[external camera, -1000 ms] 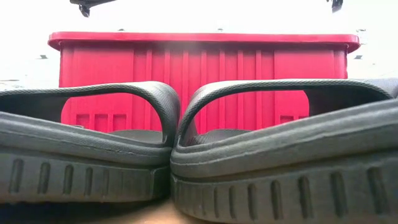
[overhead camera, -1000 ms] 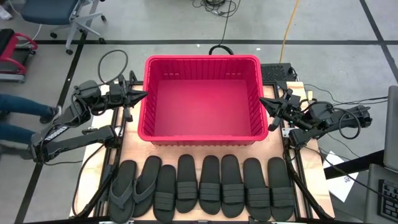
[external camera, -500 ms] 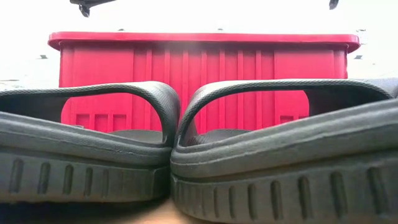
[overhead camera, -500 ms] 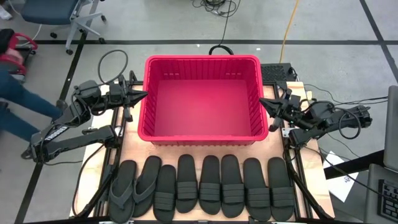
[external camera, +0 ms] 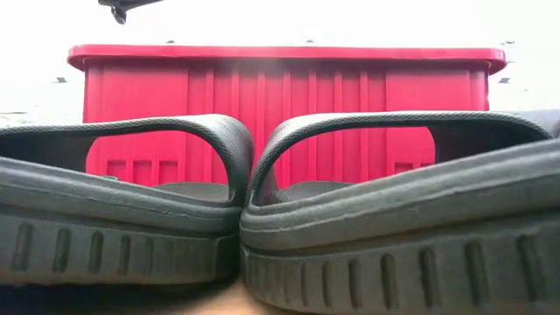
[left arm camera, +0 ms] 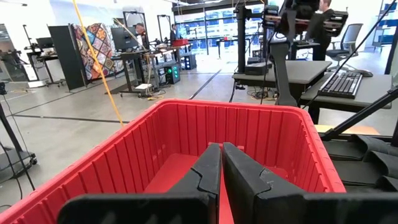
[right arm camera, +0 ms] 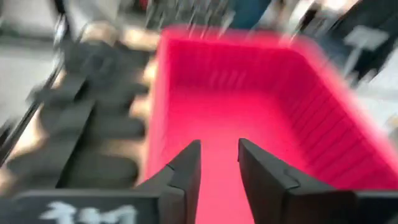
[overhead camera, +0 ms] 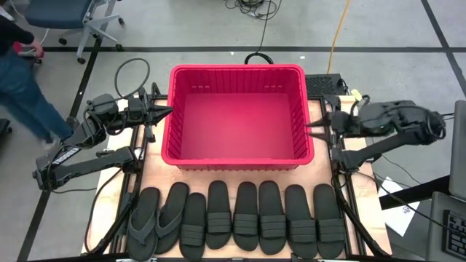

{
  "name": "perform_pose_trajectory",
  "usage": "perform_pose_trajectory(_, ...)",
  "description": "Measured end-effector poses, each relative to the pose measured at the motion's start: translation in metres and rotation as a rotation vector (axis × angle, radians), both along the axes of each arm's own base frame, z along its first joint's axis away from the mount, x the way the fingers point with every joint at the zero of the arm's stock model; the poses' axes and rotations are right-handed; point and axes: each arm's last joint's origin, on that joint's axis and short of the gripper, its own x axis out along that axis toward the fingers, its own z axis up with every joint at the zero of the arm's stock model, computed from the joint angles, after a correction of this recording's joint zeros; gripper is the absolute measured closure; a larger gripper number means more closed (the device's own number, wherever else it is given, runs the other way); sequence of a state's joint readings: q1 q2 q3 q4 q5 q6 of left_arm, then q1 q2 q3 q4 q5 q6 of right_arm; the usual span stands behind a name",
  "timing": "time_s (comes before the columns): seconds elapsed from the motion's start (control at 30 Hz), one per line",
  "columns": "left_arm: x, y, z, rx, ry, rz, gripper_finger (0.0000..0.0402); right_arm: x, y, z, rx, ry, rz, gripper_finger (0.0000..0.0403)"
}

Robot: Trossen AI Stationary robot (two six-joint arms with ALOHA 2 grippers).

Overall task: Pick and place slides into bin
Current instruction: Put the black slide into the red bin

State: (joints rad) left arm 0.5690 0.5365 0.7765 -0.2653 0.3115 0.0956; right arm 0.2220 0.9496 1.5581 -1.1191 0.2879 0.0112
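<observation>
Right gripper (overhead camera: 309,132) parted at red bin (overhead camera: 237,156) rim, left gripper (overhead camera: 169,111) closed (opposite side), slides (overhead camera: 245,218) rowed on table

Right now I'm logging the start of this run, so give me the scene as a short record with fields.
bin: red bin at the table's middle, nothing in it
slides: eight slides in one row on the table in front of the bin, none picked
left gripper: left gripper at the bin's left rim, shut, holding nothing
right gripper: right gripper at the bin's right rim, open, holding nothing
background: a person on the floor left of the table
</observation>
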Motion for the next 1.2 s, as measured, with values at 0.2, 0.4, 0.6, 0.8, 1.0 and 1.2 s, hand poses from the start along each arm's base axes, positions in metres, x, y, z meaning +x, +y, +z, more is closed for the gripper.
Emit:
perform_pose_trajectory(0.2,0.000,0.000,0.000,0.000,0.000,0.000,0.0378,0.004,0.012,-0.007,0.294,0.292,0.182,0.0241)
perform_pose_trajectory(0.4,0.000,0.000,0.000,0.000,0.000,0.000,0.0378,0.011,0.027,-0.035,0.494,0.527,0.196,0.0206)
perform_pose_trajectory(0.6,0.000,0.000,0.000,0.000,0.000,0.000,0.0378,0.017,0.036,-0.060,0.561,0.608,0.151,0.0195)
perform_pose_trajectory(0.8,0.000,0.000,0.000,0.000,-0.001,0.000,0.0378,0.020,0.053,-0.087,0.677,0.751,0.238,0.0203)
perform_pose_trajectory(1.0,0.000,0.000,0.000,0.000,0.000,0.000,0.0378,0.018,0.067,-0.113,0.730,0.870,0.263,0.0199)
perform_pose_trajectory(1.2,0.000,0.000,0.000,0.000,0.000,0.000,0.0378,0.019,0.083,-0.145,0.830,0.974,0.304,0.0195)
